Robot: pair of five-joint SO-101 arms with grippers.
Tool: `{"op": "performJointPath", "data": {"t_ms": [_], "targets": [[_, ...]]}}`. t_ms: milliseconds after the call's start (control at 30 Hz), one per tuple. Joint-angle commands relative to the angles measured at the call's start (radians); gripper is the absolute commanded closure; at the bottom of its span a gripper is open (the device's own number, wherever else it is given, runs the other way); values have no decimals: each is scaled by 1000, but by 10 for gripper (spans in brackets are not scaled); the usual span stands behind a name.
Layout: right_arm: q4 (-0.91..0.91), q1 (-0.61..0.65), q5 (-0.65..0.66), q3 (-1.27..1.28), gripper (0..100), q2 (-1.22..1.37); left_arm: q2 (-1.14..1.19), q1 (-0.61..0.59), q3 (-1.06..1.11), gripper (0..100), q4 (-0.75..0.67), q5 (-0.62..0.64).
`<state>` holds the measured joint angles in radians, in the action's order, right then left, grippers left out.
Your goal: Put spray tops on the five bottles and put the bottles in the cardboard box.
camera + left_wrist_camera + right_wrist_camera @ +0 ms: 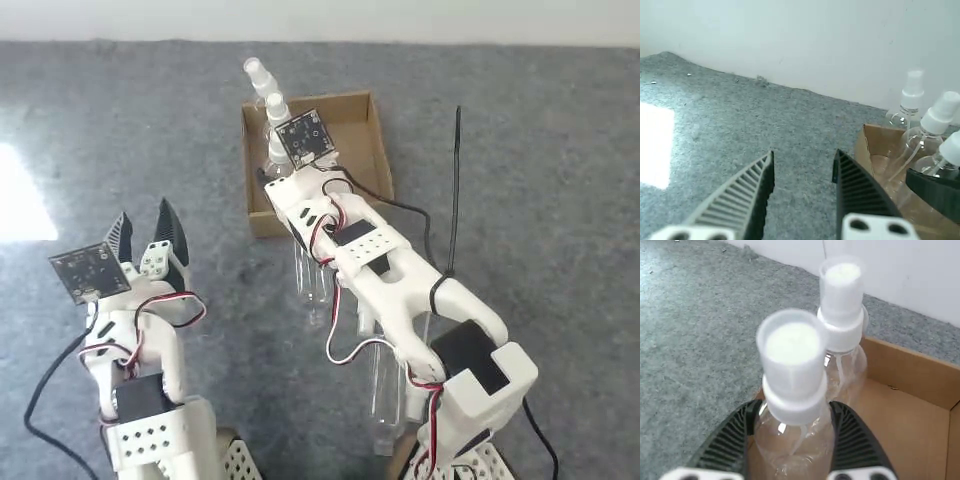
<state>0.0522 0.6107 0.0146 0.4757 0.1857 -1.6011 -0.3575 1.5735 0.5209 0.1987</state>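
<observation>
The cardboard box (pixel 360 150) lies open at the far middle of the grey table. Two clear bottles with white spray tops (pixel 258 72) (pixel 275 108) stand at its left wall. My right gripper (pixel 792 415) is shut on a third topped bottle (pixel 790 365), held upright over the box's (pixel 905 390) left side, just in front of another topped bottle (pixel 842 315). All three bottles (pixel 935 125) and the box (pixel 865 145) appear in the left wrist view. My left gripper (pixel 150 235) stands open and empty over bare table at the near left.
Two more clear bottles (pixel 312 285) (pixel 385 390) lie on the table beneath the right arm. A thin black strap end sticks out from the right arm, to the right of the box. Wall runs along the table's far edge.
</observation>
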Motion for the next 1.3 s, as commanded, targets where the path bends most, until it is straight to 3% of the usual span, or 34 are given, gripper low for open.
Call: {"op": "performJointPath", "data": {"t_ms": [0,267,500,967,1267], "targets": [[18,-5,-6,-69,988,-24,6,-5,-5,819,-31,8],[24,-5,-6,-58,982,-25,6,-5,-4,819,-31,8],[18,-5,-6,-55,820,-25,6,-5,-4,819,-31,-5],[2,25,-5,-32,711,-25,6,-5,-2,819,-31,-44],[-19,42,-5,-29,700,-35,6,-5,-2,819,-31,-46]]}}
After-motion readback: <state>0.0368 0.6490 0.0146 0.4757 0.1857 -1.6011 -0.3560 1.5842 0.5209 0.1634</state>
